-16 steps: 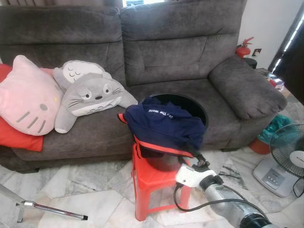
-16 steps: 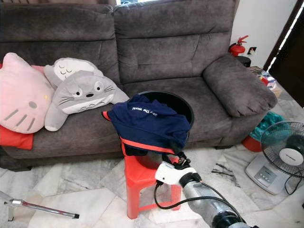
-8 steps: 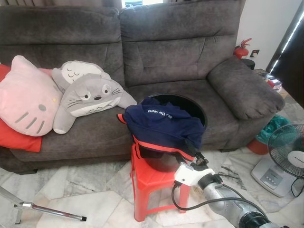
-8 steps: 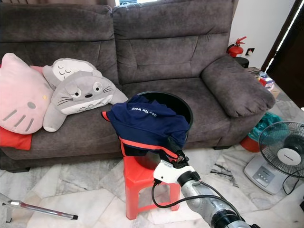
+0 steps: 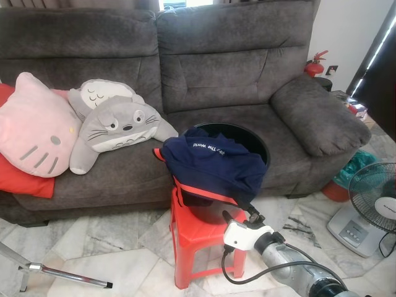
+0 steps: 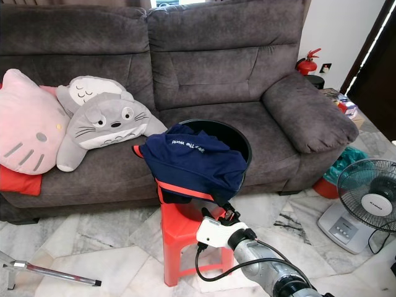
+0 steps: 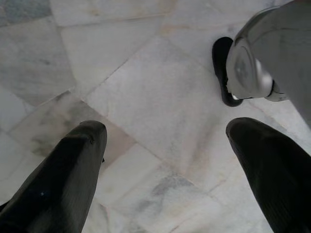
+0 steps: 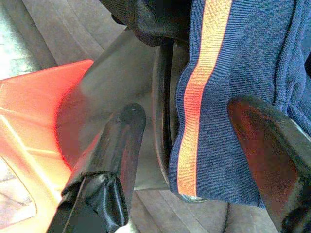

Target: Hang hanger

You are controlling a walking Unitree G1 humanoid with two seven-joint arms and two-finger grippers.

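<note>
Our right gripper [image 8: 187, 145] wide open, empty, straddling navy shirt [image 5: 213, 164] hem at bucket [image 5: 244, 133] rim on stool [image 5: 192, 235], lining up grab; left gripper [image 7: 165, 160] open, idle over floor.

The right arm [image 5: 297, 272] reaches forward and up from the lower right, silver forearm wrapped by a black cable, white wrist housing just behind the tool. The right tool [image 5: 250, 216] points away from the robot, its two black fingers [image 8: 116, 141] spread wide apart with nothing clamped between them. The left tool [image 7: 165, 165] hangs pointing down, its fingers [image 7: 63, 179] likewise parted. A silver part of the robot's body [image 7: 262, 58] shows beside it.
</note>
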